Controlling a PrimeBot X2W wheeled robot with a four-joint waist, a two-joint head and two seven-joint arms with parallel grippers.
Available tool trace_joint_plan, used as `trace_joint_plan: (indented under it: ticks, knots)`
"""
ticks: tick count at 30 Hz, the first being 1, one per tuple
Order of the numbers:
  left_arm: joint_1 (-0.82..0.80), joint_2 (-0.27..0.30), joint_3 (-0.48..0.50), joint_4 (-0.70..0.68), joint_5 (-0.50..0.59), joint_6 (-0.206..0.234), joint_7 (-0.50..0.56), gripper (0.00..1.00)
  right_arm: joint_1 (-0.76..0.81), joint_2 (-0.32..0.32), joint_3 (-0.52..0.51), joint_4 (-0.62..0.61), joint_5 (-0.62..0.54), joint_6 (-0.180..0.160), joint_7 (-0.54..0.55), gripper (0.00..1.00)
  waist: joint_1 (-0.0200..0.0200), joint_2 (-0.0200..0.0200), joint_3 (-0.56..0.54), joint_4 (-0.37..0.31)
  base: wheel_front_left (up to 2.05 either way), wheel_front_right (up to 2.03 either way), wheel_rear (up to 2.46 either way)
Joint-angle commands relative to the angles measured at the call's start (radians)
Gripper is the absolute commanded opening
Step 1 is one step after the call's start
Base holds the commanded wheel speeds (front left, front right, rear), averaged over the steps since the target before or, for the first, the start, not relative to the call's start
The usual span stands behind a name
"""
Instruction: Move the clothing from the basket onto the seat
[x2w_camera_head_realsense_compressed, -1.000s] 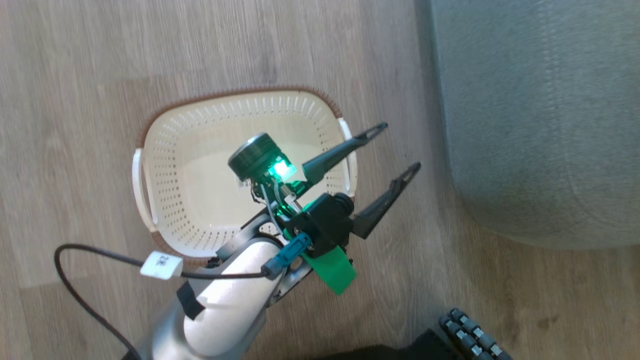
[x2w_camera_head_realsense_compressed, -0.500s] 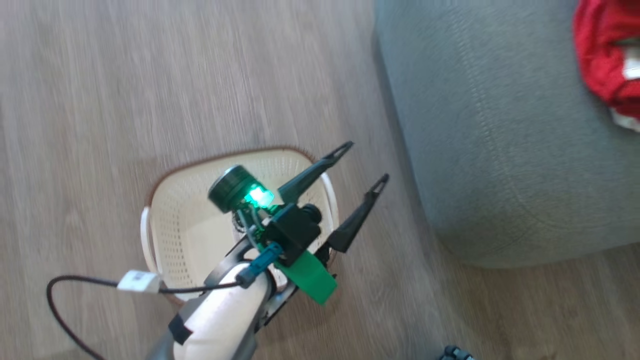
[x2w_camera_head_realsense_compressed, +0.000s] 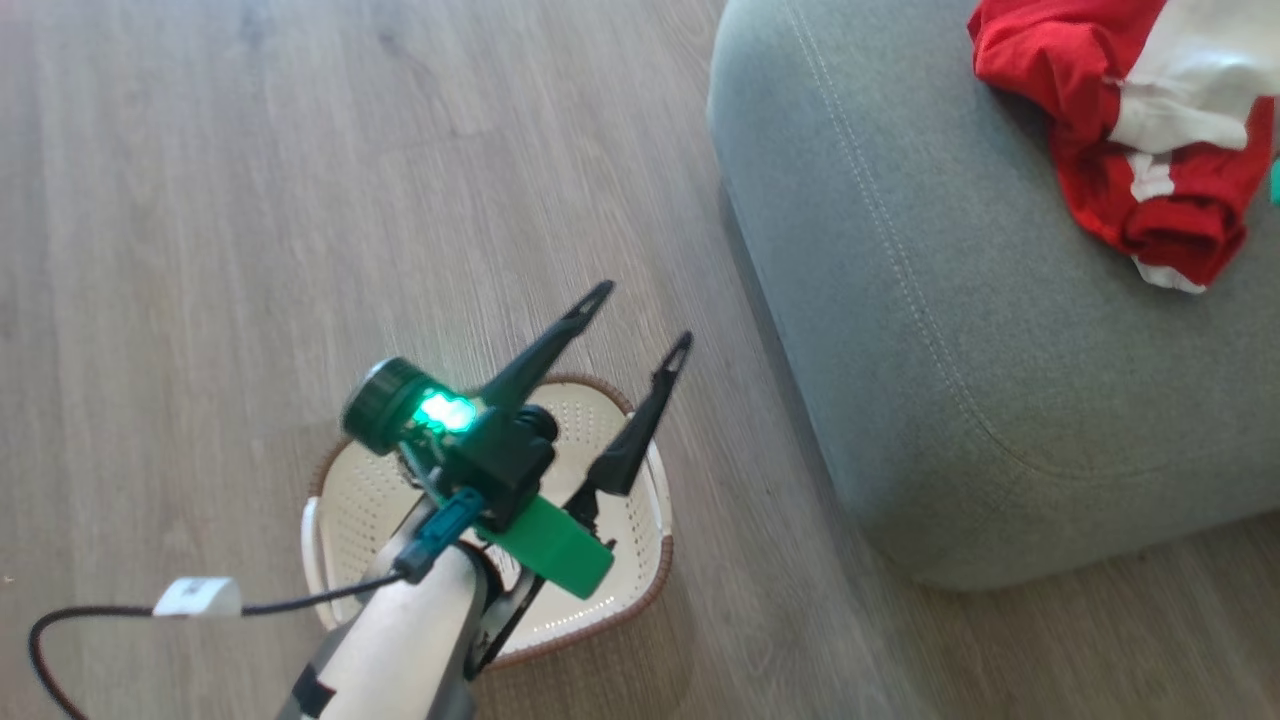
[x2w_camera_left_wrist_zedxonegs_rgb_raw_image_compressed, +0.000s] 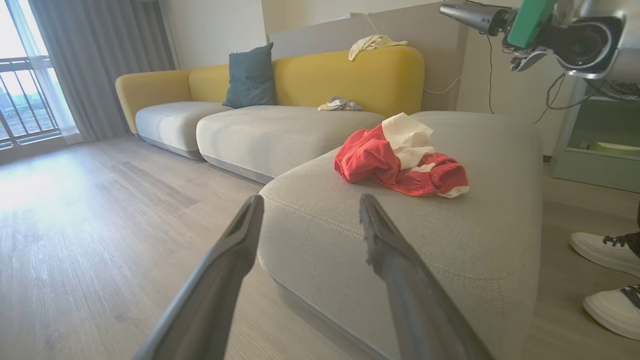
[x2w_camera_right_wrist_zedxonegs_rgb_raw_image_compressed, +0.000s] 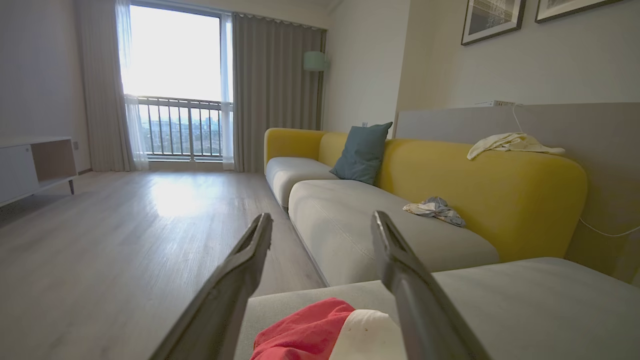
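Clothing lies on seat, well apart from left tool, splayed empty, seemingly above basket.

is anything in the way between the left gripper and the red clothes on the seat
Nothing visible. The left gripper hangs open by the basket, and between it and the clothing there is just open floor and bare seat cushion. The clothing already lies on the seat.

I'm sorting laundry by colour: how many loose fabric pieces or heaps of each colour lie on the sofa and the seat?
Red clothing with white, one heap: 1
Pale yellow cloth: 1
Grey-white cloth: 1
Total: 3
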Motion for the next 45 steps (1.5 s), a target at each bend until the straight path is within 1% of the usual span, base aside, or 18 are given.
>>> trace_joint_plan:
  ticks: [1, 6, 8, 10, 14, 16, 21, 26, 28, 33, 38, 41, 42, 45]
  knots:
    - [-0.014, -0.006, 0.039, -0.041, 0.007, 0.008, -0.005, 1.00, 0.002, -0.020, 0.015, -0.040, 0.008, 0.000, -0.006, 1.00, 0.0001, 0.0000, -0.011, 0.010, 0.00, 0.00, 0.00]
    - [0.014, -0.009, 0.076, -0.053, 0.009, 0.023, -0.005, 1.00, 0.128, -0.025, 0.054, -0.253, 0.106, 0.000, -0.006, 1.00, 0.0001, 0.0000, -0.039, 0.049, 0.00, 0.00, 0.00]
    - [0.023, -0.010, 0.092, -0.053, 0.009, 0.036, -0.005, 1.00, 0.171, -0.021, 0.058, -0.329, 0.124, 0.000, -0.006, 1.00, 0.0001, 0.0000, -0.047, 0.069, 0.00, 0.00, 0.00]
    - [0.031, -0.011, 0.109, -0.053, 0.006, 0.048, -0.005, 1.00, 0.216, -0.014, 0.061, -0.402, 0.115, 0.000, -0.006, 1.00, 0.0001, 0.0000, -0.053, 0.089, 0.00, 0.00, 0.00]
    - [0.047, -0.013, 0.138, -0.058, 0.009, 0.083, -0.005, 1.00, 0.306, 0.015, 0.076, -0.486, 0.122, 0.000, -0.006, 1.00, 0.0001, 0.0000, -0.067, 0.139, 0.00, 0.00, 0.00]
    - [0.056, -0.013, 0.153, -0.060, 0.020, 0.114, -0.005, 1.00, 0.345, 0.027, 0.088, -0.506, 0.129, 0.000, -0.006, 1.00, 0.0001, 0.0000, -0.074, 0.166, 0.00, 0.00, 0.00]
    - [0.093, -0.013, 0.179, -0.042, 0.020, 0.196, -0.005, 1.00, 0.429, 0.058, 0.121, -0.510, 0.142, 0.000, -0.006, 1.00, 0.0001, 0.0000, -0.096, 0.225, 0.00, 0.00, 0.00]
    - [0.134, -0.014, 0.189, -0.021, 0.000, 0.244, -0.005, 1.00, 0.506, 0.087, 0.143, -0.494, 0.142, 0.000, -0.006, 1.00, 0.0001, 0.0000, -0.122, 0.281, 0.00, 0.00, 0.00]
    - [0.147, -0.014, 0.188, -0.003, 0.001, 0.255, -0.005, 1.00, 0.532, 0.080, 0.169, -0.494, 0.094, 0.000, -0.006, 1.00, 0.0001, 0.0000, -0.130, 0.300, 0.00, 0.00, 0.00]
    - [0.178, -0.014, 0.174, 0.030, -0.016, 0.273, -0.005, 1.00, 0.589, 0.133, 0.168, -0.479, 0.079, 0.000, -0.006, 1.00, 0.0001, 0.0000, -0.150, 0.335, 0.00, 0.00, 0.00]
    - [0.198, -0.014, 0.155, 0.047, -0.029, 0.283, -0.005, 1.00, 0.632, 0.164, 0.177, -0.459, 0.050, 0.000, -0.006, 1.00, 0.0001, 0.0000, -0.166, 0.359, 0.00, 0.00, 0.00]
    - [0.203, -0.014, 0.155, 0.031, -0.026, 0.304, -0.005, 1.00, 0.647, 0.188, 0.170, -0.450, 0.045, 0.000, -0.006, 1.00, 0.0001, 0.0000, -0.173, 0.365, 0.00, 0.00, 0.00]
    - [0.212, -0.014, 0.145, 0.038, -0.020, 0.299, -0.005, 1.00, 0.651, 0.201, 0.165, -0.445, 0.042, 0.000, -0.006, 1.00, 0.0001, 0.0000, -0.174, 0.368, 0.00, 0.00, 0.00]
    - [0.216, -0.014, 0.138, 0.046, -0.017, 0.293, -0.005, 1.00, 0.654, 0.209, 0.164, -0.440, 0.035, 0.000, -0.006, 1.00, 0.0001, 0.0000, -0.176, 0.370, 0.00, 0.00, 0.00]
